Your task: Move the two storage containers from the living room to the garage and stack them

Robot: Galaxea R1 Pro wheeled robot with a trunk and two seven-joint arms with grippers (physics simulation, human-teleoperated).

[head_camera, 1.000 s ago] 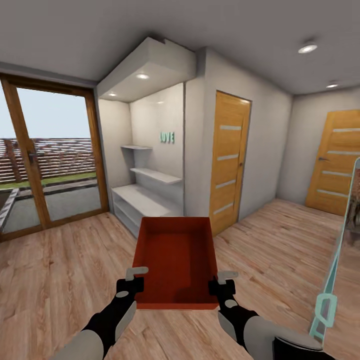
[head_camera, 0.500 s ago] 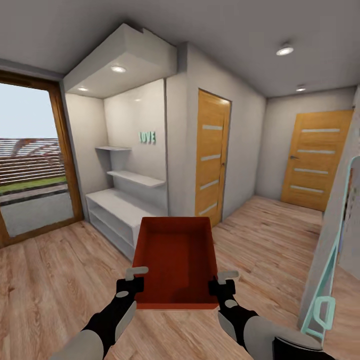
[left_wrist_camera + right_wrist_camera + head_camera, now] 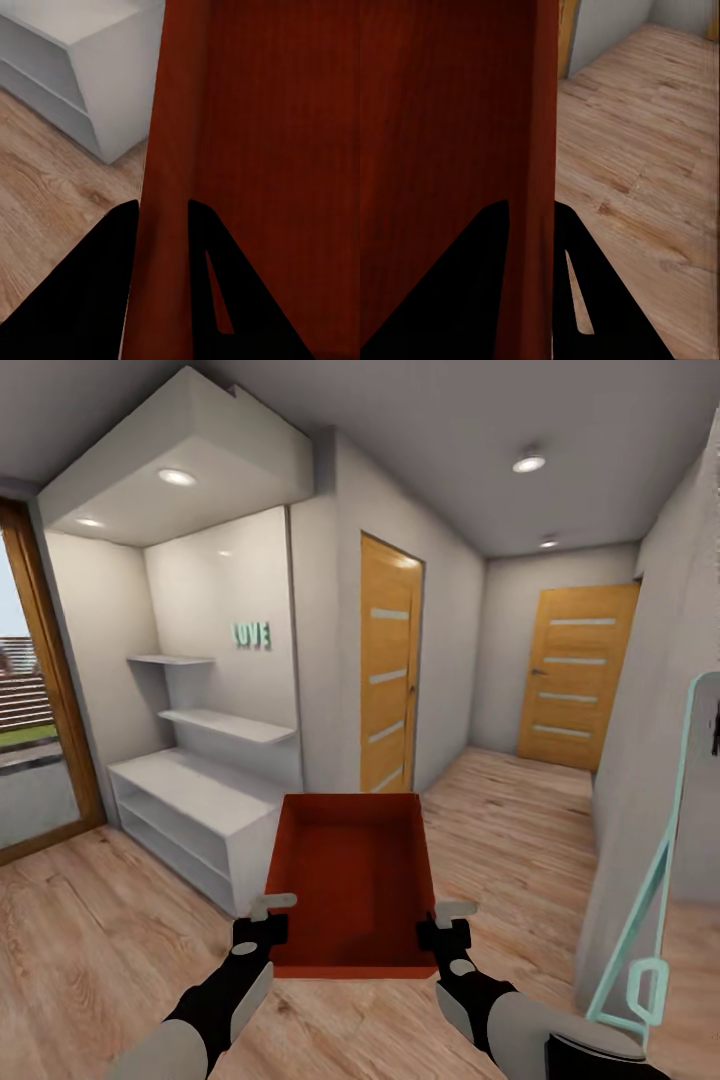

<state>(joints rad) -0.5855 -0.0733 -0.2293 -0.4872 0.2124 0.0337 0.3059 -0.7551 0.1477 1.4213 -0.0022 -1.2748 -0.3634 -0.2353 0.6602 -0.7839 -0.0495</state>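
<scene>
I carry one orange-red storage container (image 3: 348,875) in front of me, open side up, above the light wood plank floor. My left gripper (image 3: 268,917) is shut on its left wall, and my right gripper (image 3: 447,922) is shut on its right wall. In the left wrist view the black fingers (image 3: 112,285) straddle the container's wall (image 3: 169,187). The right wrist view shows the same pinch, with black fingers (image 3: 480,285) on either side of the red wall (image 3: 540,150).
A white shelf alcove with a low cabinet (image 3: 190,810) stands ahead on the left. A wooden door (image 3: 388,675) is straight ahead, and another (image 3: 572,675) closes the hallway's far end. A teal-framed panel (image 3: 660,870) leans close on the right. A glass door (image 3: 25,760) is at far left.
The whole view has swung to the right: the glass door slid toward the left edge and the hallway opened up ahead. The container and both grippers keep the same hold.
</scene>
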